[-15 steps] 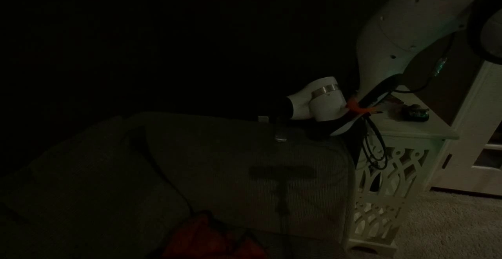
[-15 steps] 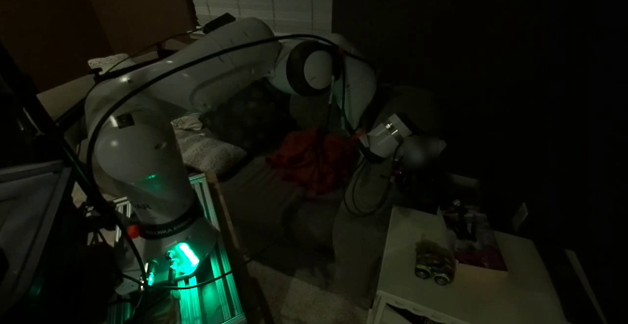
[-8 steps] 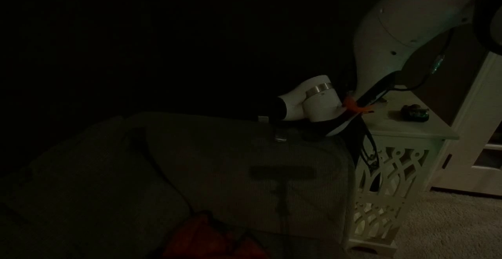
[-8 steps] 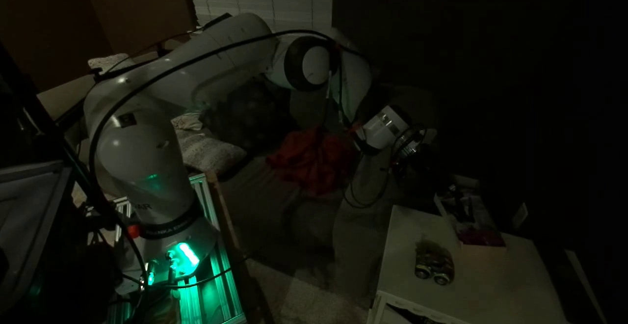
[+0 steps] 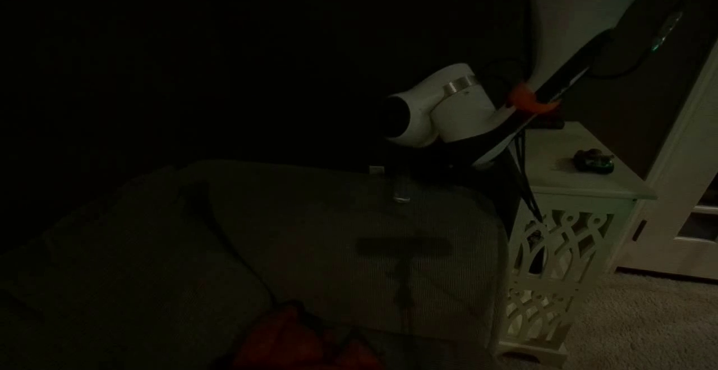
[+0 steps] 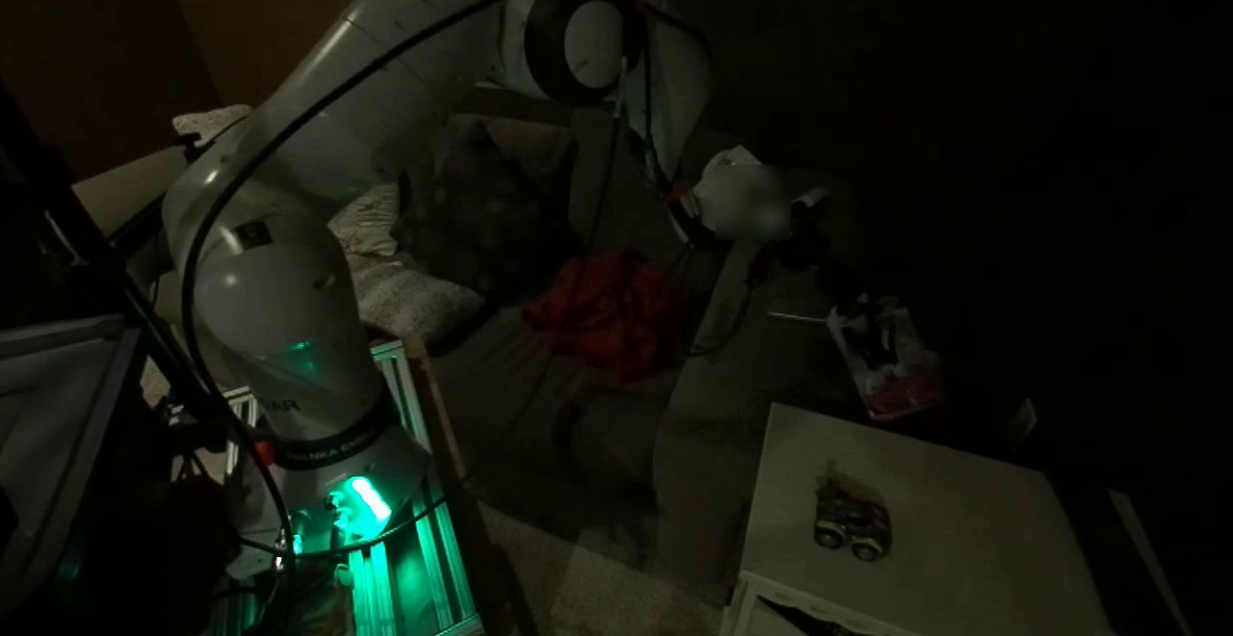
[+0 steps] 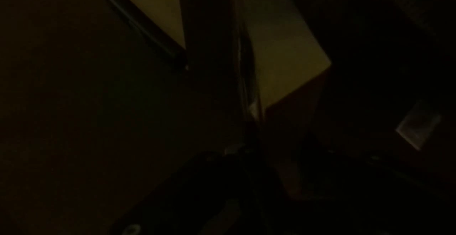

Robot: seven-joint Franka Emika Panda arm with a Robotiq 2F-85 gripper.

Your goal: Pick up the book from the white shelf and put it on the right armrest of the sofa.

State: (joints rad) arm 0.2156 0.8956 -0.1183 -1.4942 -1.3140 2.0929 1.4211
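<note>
Book (image 6: 901,385): probably light and bendable; its cover may slip.
Book's edge: best for firm pinch.
Claw (image 6: 867,326): narrow, holding book near white shelf (image 6: 963,540).

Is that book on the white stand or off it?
Off: in an exterior view, the book appears beyond the far edge of the white stand, with a thin dark gap between them.

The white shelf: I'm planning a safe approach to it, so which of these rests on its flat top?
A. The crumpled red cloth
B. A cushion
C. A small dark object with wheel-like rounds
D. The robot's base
C: both exterior views show the small dark object on top of the white shelf, while the red cloth lies on the sofa seat.
</note>
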